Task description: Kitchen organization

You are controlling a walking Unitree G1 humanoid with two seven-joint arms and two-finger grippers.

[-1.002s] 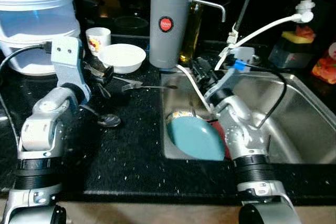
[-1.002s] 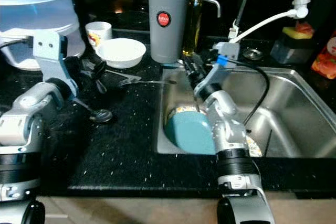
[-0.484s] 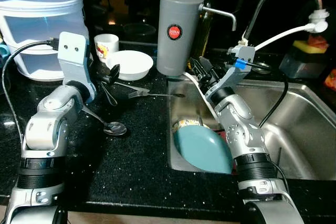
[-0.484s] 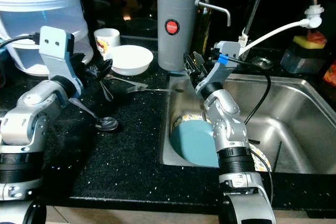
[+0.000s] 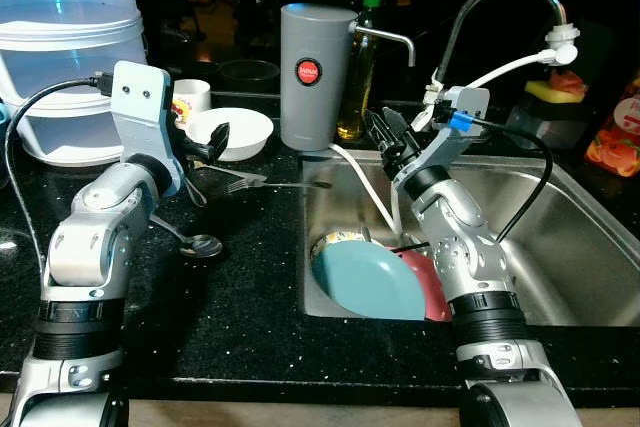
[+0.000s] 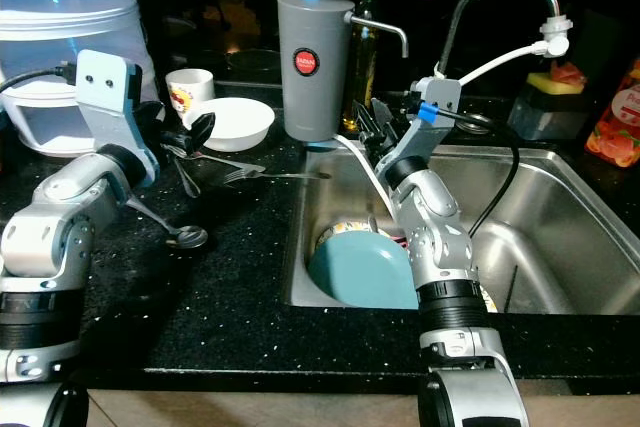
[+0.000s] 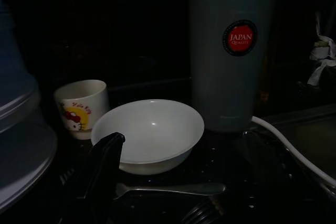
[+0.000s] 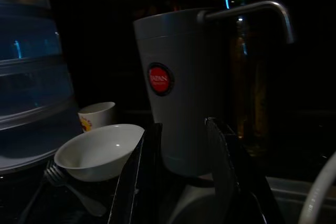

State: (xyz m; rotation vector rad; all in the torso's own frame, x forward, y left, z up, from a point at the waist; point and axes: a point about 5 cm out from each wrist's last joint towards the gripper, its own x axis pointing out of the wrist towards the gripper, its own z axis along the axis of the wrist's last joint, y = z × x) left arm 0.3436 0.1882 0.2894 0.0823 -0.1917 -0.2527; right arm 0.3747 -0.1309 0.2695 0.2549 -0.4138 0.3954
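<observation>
Black, the two long fingers of the right gripper [image 5: 388,134] stand apart with nothing between them, raised over the back left corner of the stainless steel sink [image 5: 580,237] and aimed at the tall grey cylindrical dispenser with a red round label [image 5: 309,77]. We note a white hose [image 5: 370,187] running down past this gripper into the basin. Below it a teal round plate [image 5: 365,280] leans tilted at the sink's left end, with a red plate [image 5: 432,287] just behind it.

The left gripper [image 5: 208,145] hovers above the black speckled countertop [image 5: 240,297], close to the rim of the shallow white bowl [image 5: 231,133]; we cannot tell whether its fingers are parted or closed. A metal fork [image 5: 262,184] lies on the counter just beside it, and a metal spoon [image 5: 190,240] lies nearer the front. A small white cup with a cartoon print [image 5: 190,99] stands beside the bowl, next to a large translucent plastic container [image 5: 65,47].
</observation>
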